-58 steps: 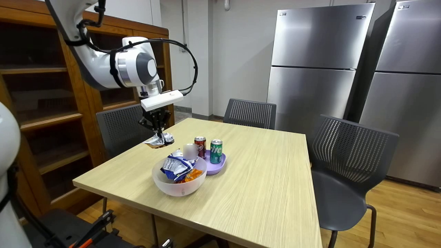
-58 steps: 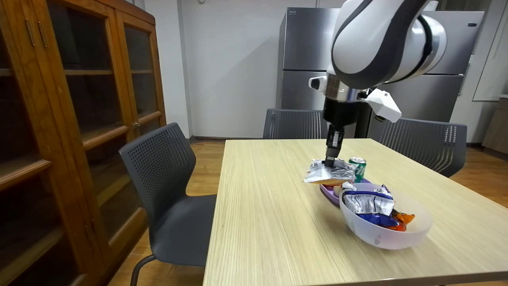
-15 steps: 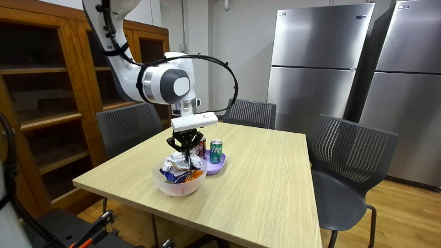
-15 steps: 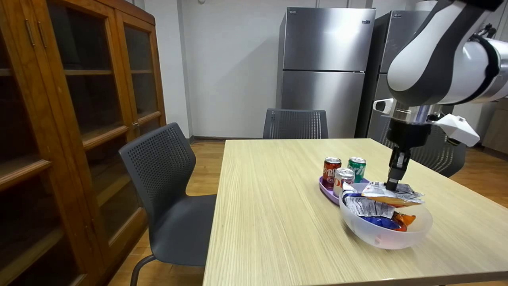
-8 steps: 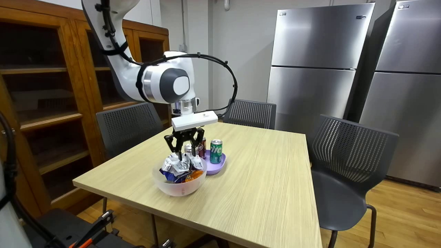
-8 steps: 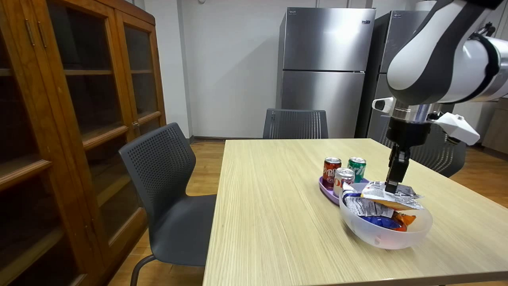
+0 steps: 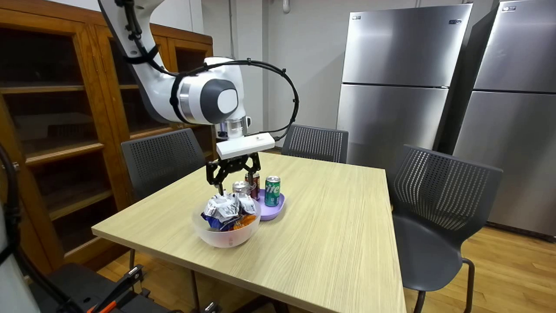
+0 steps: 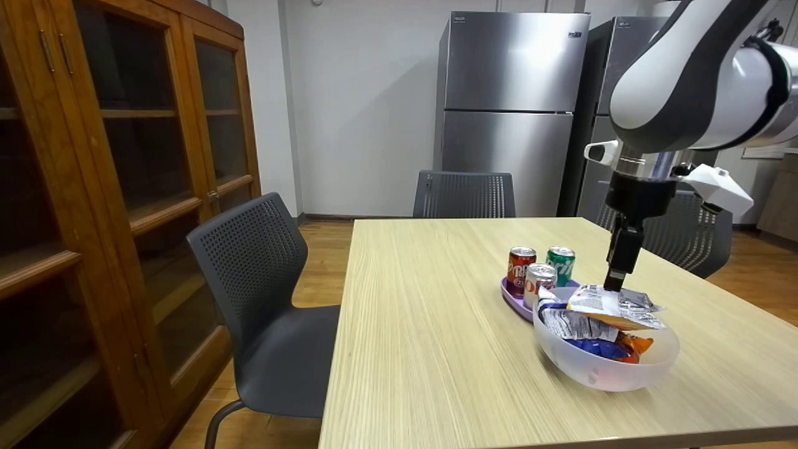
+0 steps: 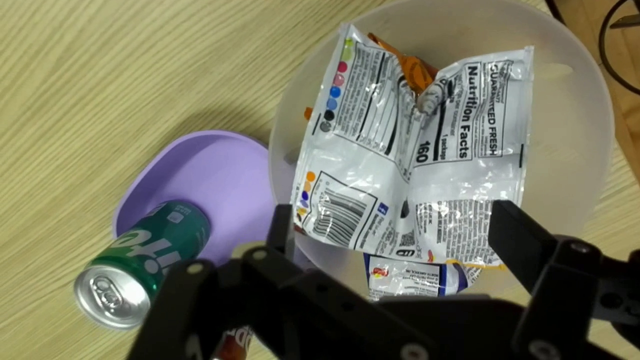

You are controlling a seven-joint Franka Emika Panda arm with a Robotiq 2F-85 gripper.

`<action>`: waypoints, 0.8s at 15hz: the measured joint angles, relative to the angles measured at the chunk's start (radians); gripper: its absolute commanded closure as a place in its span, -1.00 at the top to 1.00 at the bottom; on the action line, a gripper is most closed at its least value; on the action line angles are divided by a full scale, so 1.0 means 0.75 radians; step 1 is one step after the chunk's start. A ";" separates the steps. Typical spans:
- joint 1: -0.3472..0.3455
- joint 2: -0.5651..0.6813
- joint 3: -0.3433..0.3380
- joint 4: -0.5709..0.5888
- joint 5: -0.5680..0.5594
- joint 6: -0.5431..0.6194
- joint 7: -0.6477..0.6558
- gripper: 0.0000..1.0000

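A crumpled silver snack bag (image 9: 385,155) lay atop other packets (image 9: 415,277) in a frosted bowl (image 9: 565,145), just below my gripper (image 7: 236,189), the bag's central crease running crosswise to the spread of the fingers (image 9: 520,245), which stood wide apart and gripped nothing. (From my remote seat, I could not tell whether a tip brushed the bag.) Beside the bowl, soda cans (image 8: 520,271) stood on a purple tray (image 9: 215,155), on a pale wooden table (image 8: 424,337).

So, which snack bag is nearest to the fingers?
The topmost snack bag, its Nutrition Facts panel facing up; the blue snack bag and the orange snack bag lie lower in the frosted bowl.
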 measured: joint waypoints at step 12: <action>0.002 -0.135 0.001 -0.025 0.001 0.002 0.001 1.00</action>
